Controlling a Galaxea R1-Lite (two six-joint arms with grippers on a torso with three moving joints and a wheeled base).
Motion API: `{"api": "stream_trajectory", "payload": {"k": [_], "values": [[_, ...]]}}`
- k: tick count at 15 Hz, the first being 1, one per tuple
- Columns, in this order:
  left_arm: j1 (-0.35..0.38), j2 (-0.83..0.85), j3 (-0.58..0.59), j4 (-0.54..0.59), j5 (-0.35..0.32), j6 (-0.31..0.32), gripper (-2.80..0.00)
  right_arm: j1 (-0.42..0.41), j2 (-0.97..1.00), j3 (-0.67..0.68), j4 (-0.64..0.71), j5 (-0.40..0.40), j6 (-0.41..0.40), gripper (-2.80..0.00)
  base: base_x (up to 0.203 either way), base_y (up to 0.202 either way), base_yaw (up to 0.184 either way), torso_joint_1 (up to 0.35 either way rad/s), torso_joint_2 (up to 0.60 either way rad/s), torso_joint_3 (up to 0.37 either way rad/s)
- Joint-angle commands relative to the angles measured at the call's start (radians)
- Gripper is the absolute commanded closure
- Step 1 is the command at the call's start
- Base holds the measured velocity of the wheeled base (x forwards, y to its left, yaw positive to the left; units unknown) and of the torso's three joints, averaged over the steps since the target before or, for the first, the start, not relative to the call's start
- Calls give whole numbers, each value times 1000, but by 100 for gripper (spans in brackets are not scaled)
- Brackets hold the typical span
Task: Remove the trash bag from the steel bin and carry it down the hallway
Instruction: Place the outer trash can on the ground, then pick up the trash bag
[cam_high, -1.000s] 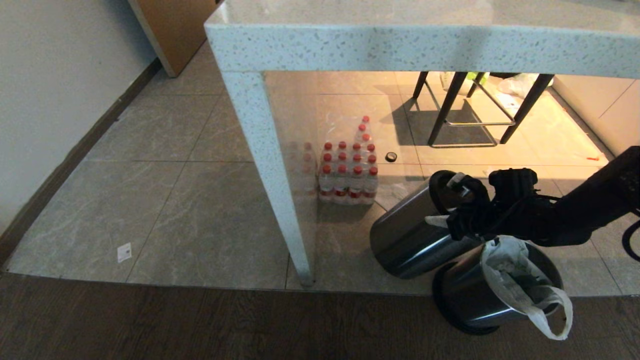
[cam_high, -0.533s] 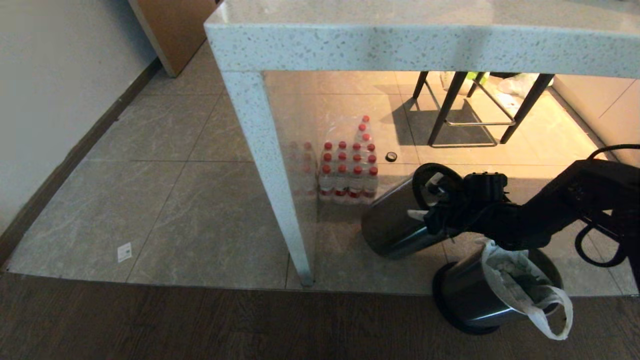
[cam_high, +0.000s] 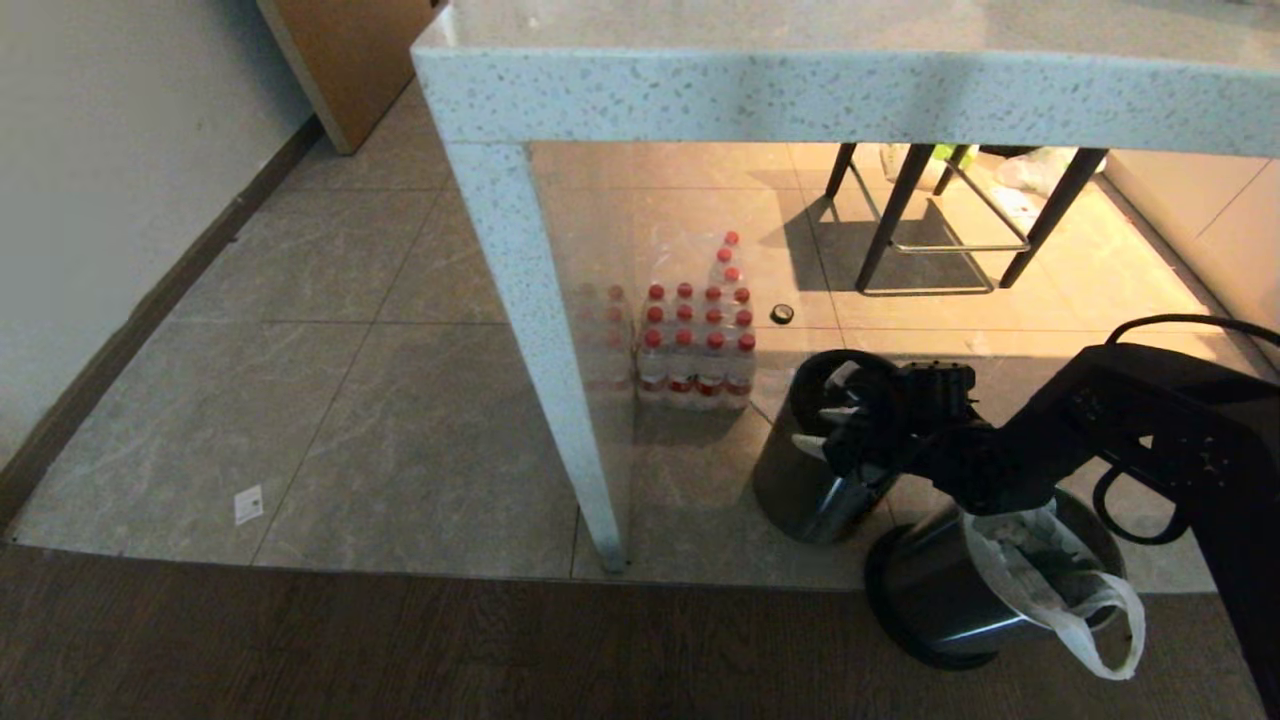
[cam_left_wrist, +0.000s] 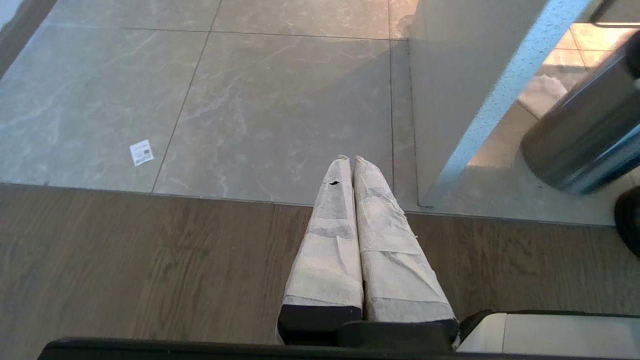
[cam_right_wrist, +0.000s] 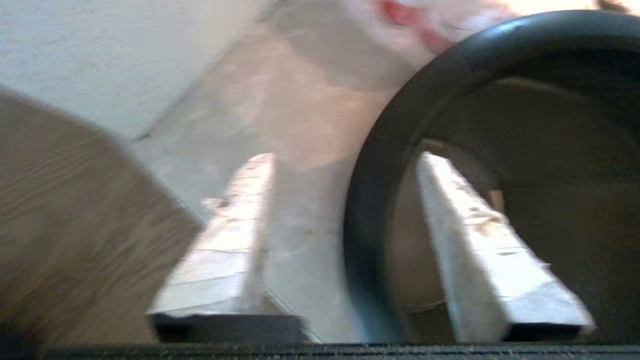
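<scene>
The steel bin (cam_high: 800, 490), silvery with a black ring (cam_right_wrist: 380, 165) round its mouth, stands upright on the tiles just right of the table leg; its side also shows in the left wrist view (cam_left_wrist: 585, 140). My right gripper (cam_high: 840, 420) (cam_right_wrist: 345, 157) is at its mouth, open, one finger inside the ring and one outside with a gap to the rim. The white trash bag (cam_high: 1040, 575) sits in a darker cylinder (cam_high: 930, 590) on a black base nearer me, one loop handle hanging over the edge. My left gripper (cam_left_wrist: 348, 159) hangs shut and empty over the wood floor.
A speckled stone table (cam_high: 800, 90) spans the top, its leg (cam_high: 540, 330) coming down beside the bin. A pack of red-capped bottles (cam_high: 700, 340) and a small black ring (cam_high: 782, 314) lie under it, a black stool (cam_high: 940, 220) farther back. A wall (cam_high: 100, 180) runs along the left.
My right arm swung the steel bin from tilted in the air down to upright on the tiles, a little leftward. The gripper's fingers have spread off the rim.
</scene>
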Motion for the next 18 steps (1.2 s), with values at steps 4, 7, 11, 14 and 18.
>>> {"api": "stream_trajectory", "payload": {"k": [4, 7, 11, 14, 18], "values": [[0, -1, 2, 0, 0, 0, 0, 1, -146, 57, 23, 2, 8, -280, 0, 0, 0, 0, 0, 0], [0, 0, 2, 0, 1, 0, 0, -1, -339, 230, 140, 5, 15, 0, 0, 0, 0, 0, 0, 0], [0, 0, 2, 0, 0, 0, 0, -1, -510, 504, 269, -13, -1, 0, 0, 0, 0, 0, 0, 0], [0, 0, 2, 0, 0, 0, 0, -3, -581, 622, 253, -49, -4, 0, 0, 0, 0, 0, 0, 0], [0, 0, 1, 0, 0, 0, 0, -30, -601, 704, 190, -69, -6, 0, 0, 0, 0, 0, 0, 0]]}}
